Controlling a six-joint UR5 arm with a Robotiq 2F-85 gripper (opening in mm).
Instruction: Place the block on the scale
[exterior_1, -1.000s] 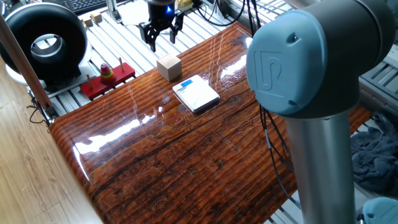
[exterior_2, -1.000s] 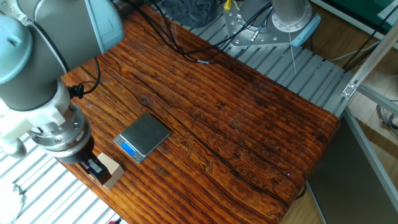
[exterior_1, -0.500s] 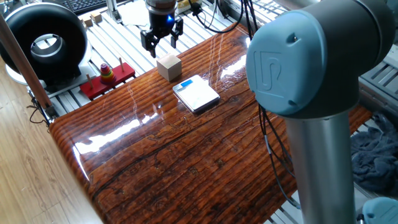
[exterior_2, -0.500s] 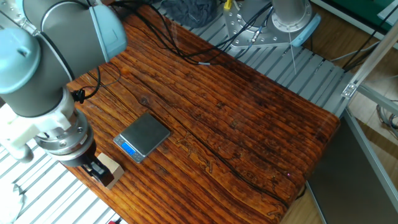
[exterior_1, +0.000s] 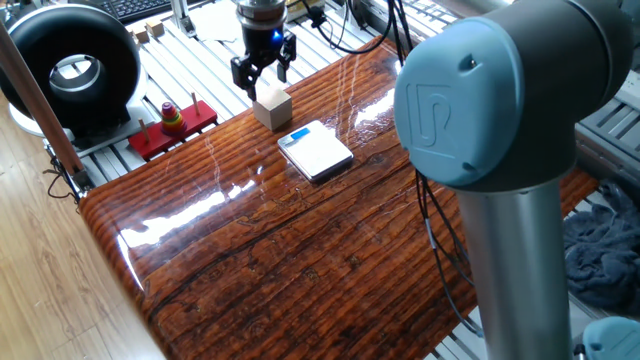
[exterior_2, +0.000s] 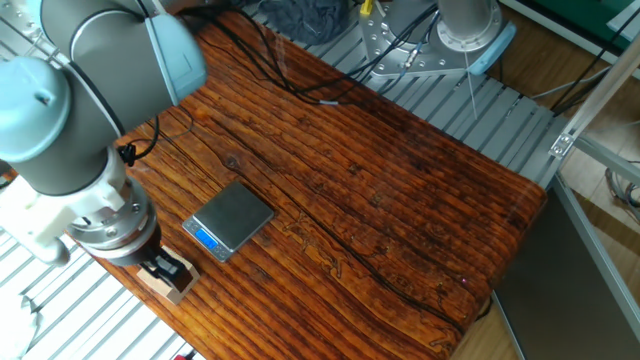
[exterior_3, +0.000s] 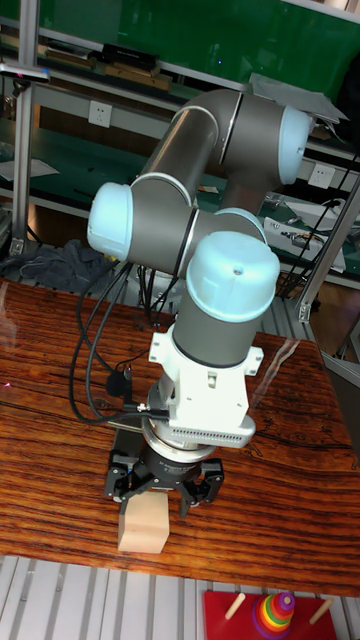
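Note:
The block (exterior_1: 273, 110) is a pale wooden cube near the wooden table's back edge. My gripper (exterior_1: 263, 78) hangs open just above it, one black finger on either side of its top. In the other fixed view the gripper (exterior_2: 166, 268) covers most of the block (exterior_2: 176, 291). The tall fixed view shows the gripper (exterior_3: 165, 492) with fingers spread and the block (exterior_3: 144, 530) just below, untouched. The scale (exterior_1: 316, 152), a flat white square with a blue strip, lies a short way from the block (exterior_2: 229, 220).
A red base with a coloured ring stacker (exterior_1: 172, 122) sits off the table's edge near the block. A black round device (exterior_1: 70, 62) stands behind it. The arm's big grey-blue joint (exterior_1: 500, 90) fills the foreground. Cables (exterior_2: 290, 75) trail over the table's far end.
The gripper has come down closer to the block, with little sideways movement. Its fingers stay open. Block and scale have not moved.

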